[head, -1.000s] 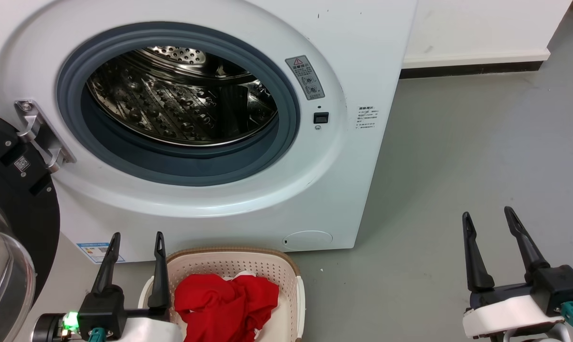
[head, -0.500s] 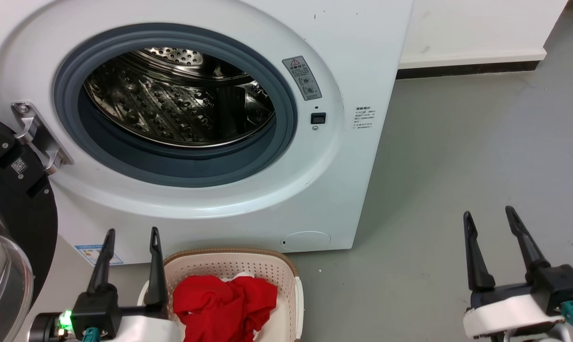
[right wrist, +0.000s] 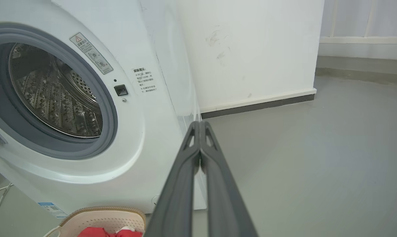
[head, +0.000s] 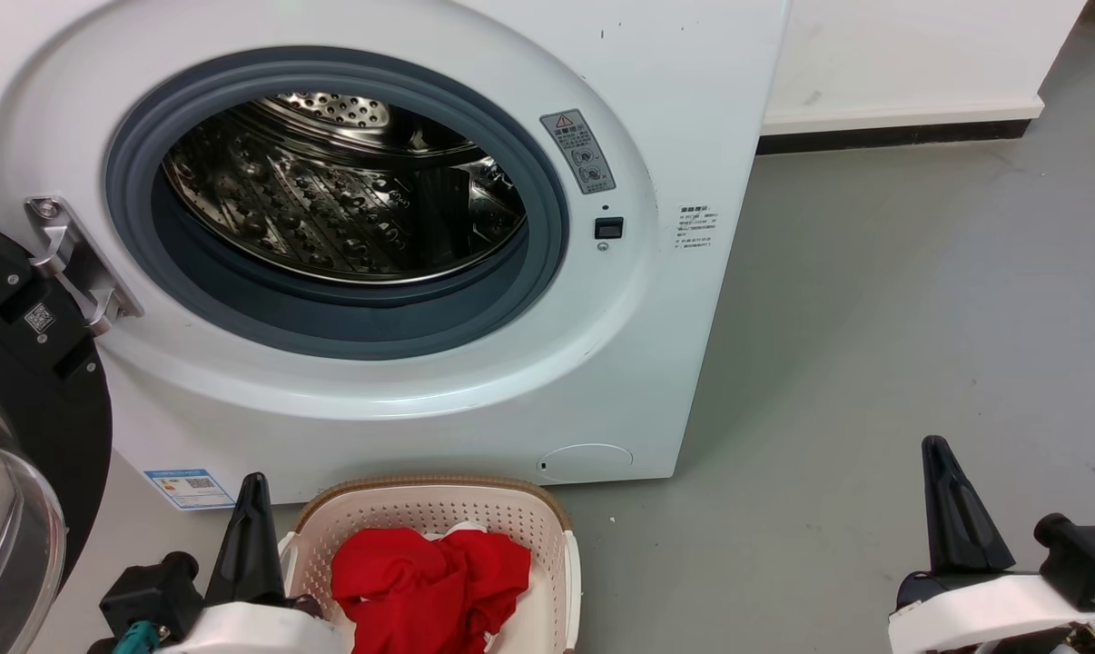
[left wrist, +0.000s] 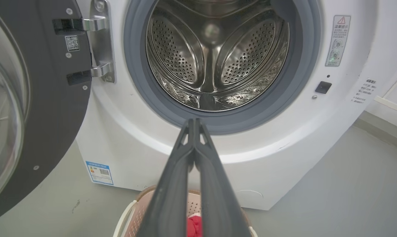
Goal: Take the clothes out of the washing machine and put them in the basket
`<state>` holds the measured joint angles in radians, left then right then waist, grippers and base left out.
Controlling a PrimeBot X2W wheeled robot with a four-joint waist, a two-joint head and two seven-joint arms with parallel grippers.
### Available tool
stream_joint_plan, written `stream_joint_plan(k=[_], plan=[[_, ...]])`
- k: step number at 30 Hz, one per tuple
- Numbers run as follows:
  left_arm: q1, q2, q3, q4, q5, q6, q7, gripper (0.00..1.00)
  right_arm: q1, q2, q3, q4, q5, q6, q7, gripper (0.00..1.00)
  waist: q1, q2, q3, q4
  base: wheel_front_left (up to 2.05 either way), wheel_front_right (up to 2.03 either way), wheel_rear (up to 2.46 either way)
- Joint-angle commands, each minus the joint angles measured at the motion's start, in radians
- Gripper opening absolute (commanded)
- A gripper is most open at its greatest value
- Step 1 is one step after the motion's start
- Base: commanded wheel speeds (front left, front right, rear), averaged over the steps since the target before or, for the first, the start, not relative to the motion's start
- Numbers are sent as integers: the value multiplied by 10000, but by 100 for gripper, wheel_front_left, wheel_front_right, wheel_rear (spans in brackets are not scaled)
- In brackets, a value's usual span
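The red clothes [head: 429,581] lie heaped in the cream basket [head: 547,509], which stands on the floor right before the washing machine [head: 675,118]. The steel drum [head: 330,200] holds no fabric that I can see, and the drum [left wrist: 215,56] looks bare in the left wrist view too. My left gripper [head: 255,490] is shut with nothing in it, just left of the basket. Far to the right, over bare floor, my right gripper [head: 936,451] is also shut and holds nothing. Both wrist views show their fingers [left wrist: 194,122] [right wrist: 198,125] pressed together.
The dark-framed glass door [head: 21,436] hangs open at the left, close to my left arm. Grey floor [head: 874,318] spreads to the right of the machine. A white wall with a dark skirting [head: 892,136] runs behind.
Both grippers have closed from open to shut and drawn back toward the bottom of the head view. The clothes and basket have not moved.
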<state>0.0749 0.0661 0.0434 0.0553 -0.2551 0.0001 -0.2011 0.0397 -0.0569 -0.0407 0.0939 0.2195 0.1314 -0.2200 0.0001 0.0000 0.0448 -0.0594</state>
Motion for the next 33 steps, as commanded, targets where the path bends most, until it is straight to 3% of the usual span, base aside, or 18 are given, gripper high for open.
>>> stream_joint_plan(k=[1, 9, 33], plan=[[-297, 34, 73, -75, -531, -55, 109, 0, -324, -90, 25, -84, 596, -1, 70, 0, 0, 0, -6, 10, 0, 0, 0], [-544, 8, 162, 211, -2554, -253, 571, 0, -522, -178, 53, 156, 2781, -3, 459, 0, 0, 0, -46, 67, 0, 0, 0], [-994, -45, 348, 763, -6188, -611, 1425, 0, -848, -267, 13, 577, 6645, -4, 1234, 0, 0, 0, -134, 193, 0, 0, 0]])
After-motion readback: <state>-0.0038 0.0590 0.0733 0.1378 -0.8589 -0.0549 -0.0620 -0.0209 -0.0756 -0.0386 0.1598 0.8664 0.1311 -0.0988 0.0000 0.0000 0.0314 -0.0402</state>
